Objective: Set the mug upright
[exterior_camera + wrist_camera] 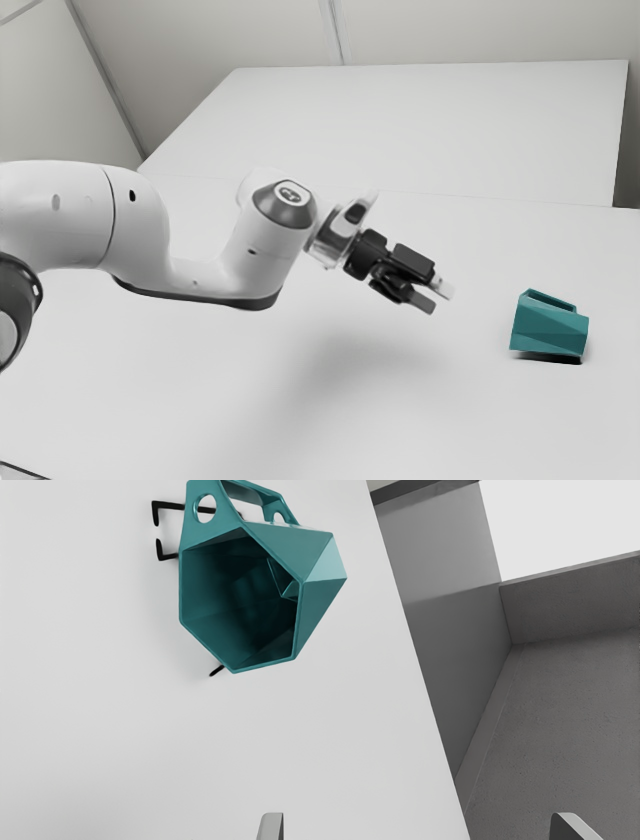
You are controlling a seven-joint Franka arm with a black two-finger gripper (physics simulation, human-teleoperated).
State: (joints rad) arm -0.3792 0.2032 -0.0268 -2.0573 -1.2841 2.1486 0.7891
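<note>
Ur gripper [438, 297] is wide open w/ nothing in it, mug [548, 330] tipped on its side, ext. view's lower right.

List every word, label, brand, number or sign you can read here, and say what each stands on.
No text can be read.
Arm: a mark on the grey joint cap, too small to read.
Mug: no lettering on the sides that show.
Table: thin black shapes beside the mug, spelling nothing legible.
</note>
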